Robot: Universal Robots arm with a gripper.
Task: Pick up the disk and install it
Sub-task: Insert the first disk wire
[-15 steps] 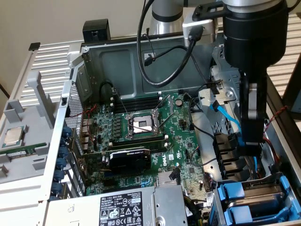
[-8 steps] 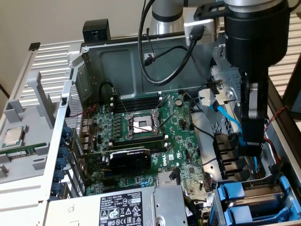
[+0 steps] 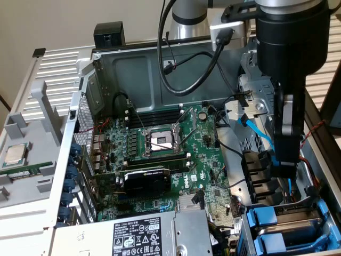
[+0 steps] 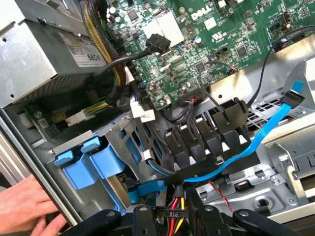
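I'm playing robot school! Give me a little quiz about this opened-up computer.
1. True or false: a person's hand touches the edge of the computer case.
2. What colour is the long flat cable? A red, B blue, C green.
3. Short answer: does the small silver processor chip lie inside the case or outside it?
Key: 1 true; 2 B; 3 outside, on the grey tray at the exterior view's left.
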